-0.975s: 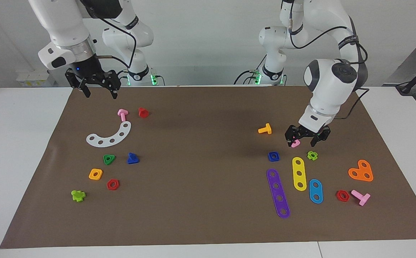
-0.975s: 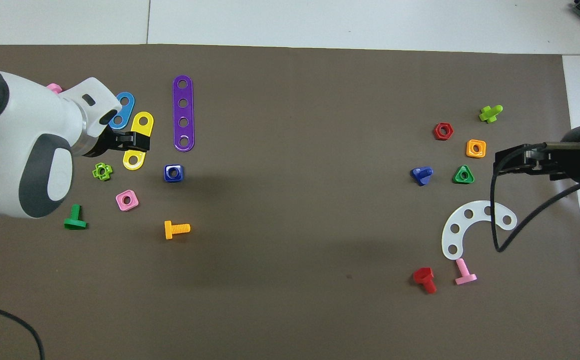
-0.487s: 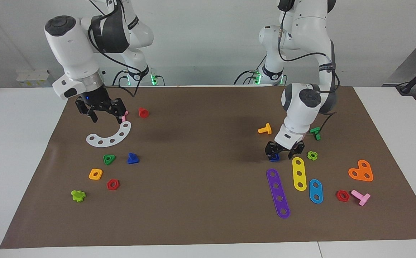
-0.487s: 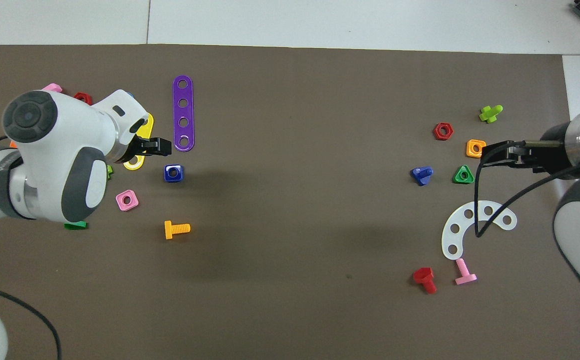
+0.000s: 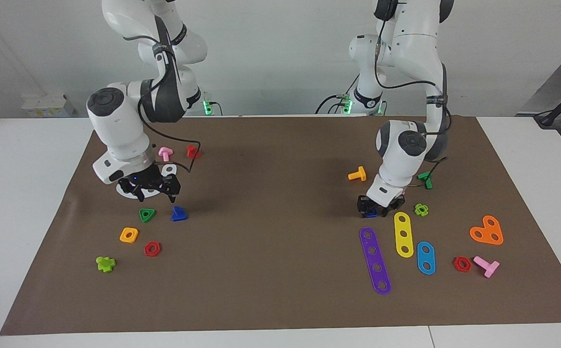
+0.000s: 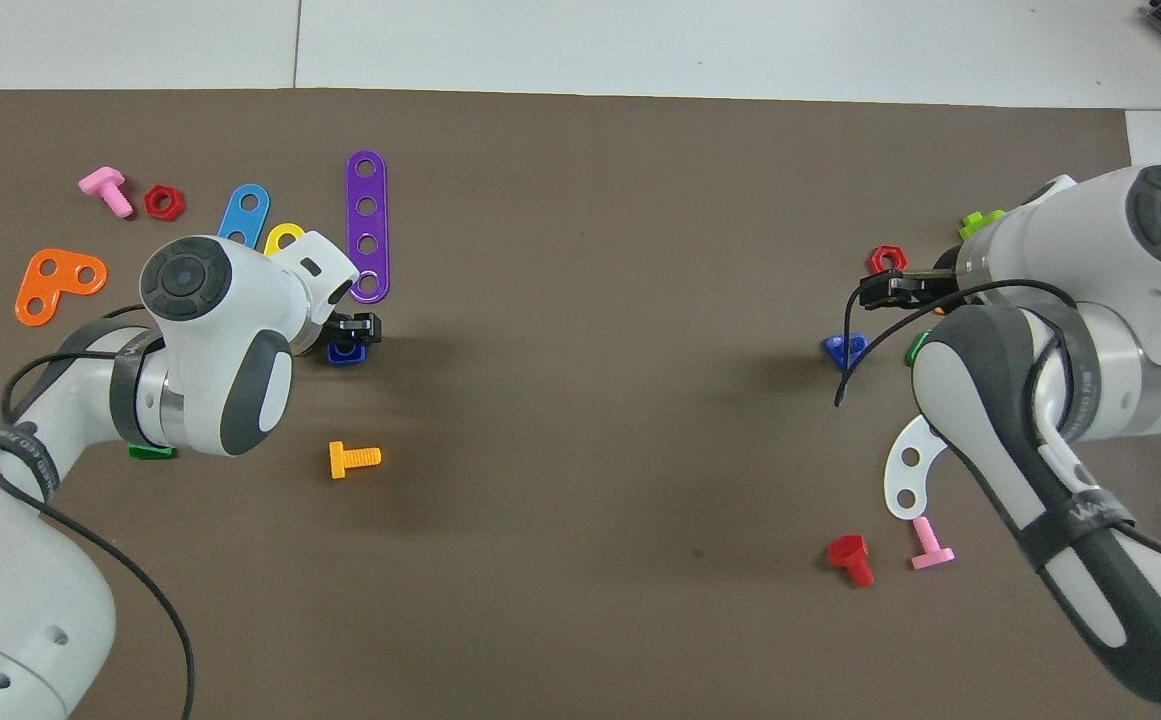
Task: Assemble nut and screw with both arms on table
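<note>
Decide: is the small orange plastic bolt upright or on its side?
On its side: the orange bolt shows head and shaft lengthwise from overhead.

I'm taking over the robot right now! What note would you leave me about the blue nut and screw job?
Left gripper: down at the small dark blue plastic square nut, which sits on the brown mat by the end of the purple plastic four-hole strip. Grip not confirmed.
Right gripper: open, well above the mat, close to the small dark blue plastic bolt, which lies untouched.
Done: nothing joined.
Left: lift both, bring them together, screw the bolt into the nut.
</note>
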### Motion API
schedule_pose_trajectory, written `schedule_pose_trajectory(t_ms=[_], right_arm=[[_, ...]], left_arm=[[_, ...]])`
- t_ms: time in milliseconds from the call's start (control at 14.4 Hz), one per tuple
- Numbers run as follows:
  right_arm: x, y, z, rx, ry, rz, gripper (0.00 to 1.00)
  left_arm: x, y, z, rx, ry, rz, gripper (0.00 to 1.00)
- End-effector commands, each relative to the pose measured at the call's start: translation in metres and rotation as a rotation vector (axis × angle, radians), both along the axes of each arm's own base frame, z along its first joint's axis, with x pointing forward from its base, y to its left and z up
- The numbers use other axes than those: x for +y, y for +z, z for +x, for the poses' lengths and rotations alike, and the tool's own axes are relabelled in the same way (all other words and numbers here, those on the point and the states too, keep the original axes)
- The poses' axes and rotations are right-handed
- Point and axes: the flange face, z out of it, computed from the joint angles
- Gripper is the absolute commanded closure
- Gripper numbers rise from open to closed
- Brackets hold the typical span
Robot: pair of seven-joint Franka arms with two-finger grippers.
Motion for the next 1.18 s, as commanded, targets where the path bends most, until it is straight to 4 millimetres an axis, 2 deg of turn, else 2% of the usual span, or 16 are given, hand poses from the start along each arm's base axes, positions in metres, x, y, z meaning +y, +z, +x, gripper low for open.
schedule_pose_trajectory(t_ms=[0,70,139,209,278,557,696,766,835,975,1044,1114], right_arm=[[0.002,-0.028,0.001,-0.006,0.041,0.011,0.1],[0.018,-0.034,-0.002,-0.008,0.064,0.011,0.1],[0.024,-0.045,-0.003,0.004,0.075,0.008,0.11],[0.023,-0.062,-0.008,0.009,0.077,0.007,0.12],[0.023,-0.071,-0.014,-0.009,0.082,0.007,0.13],[0.024,-0.085,-0.025,0.012,0.099,0.004,0.2],[0.021,-0.086,-0.03,0.023,0.118,0.002,0.25],[0.019,-0.088,-0.032,0.026,0.131,0.001,0.4],[0.019,-0.088,-0.032,0.026,0.145,0.0,0.54],[0.019,-0.087,-0.031,0.021,0.145,0.0,0.79],[0.019,-0.087,-0.031,0.023,0.148,0.0,1.0],[0.018,-0.086,-0.031,0.024,0.156,0.0,1.0]], left_arm=[[-0.009,0.002,-0.016,0.015,0.044,-0.005,0.36],[-0.011,0.003,-0.016,0.015,0.04,-0.005,0.52],[-0.012,0.002,-0.017,0.021,0.038,-0.004,0.76],[-0.011,0.002,-0.018,0.033,0.039,0.0,0.93],[-0.01,0.002,-0.018,0.04,0.039,0.003,1.0],[-0.012,0.009,-0.01,0.022,0.033,0.003,1.0],[-0.016,0.03,0.007,-0.001,0.032,-0.005,1.0],[-0.019,0.043,0.018,-0.008,0.031,-0.008,1.0],[-0.026,0.046,0.027,-0.012,0.026,-0.012,1.0],[-0.04,0.06,0.035,-0.042,0.014,-0.028,1.0],[-0.051,0.062,0.036,-0.044,0.011,-0.046,1.0],[-0.055,0.07,0.041,-0.052,0.02,-0.067,1.0]])
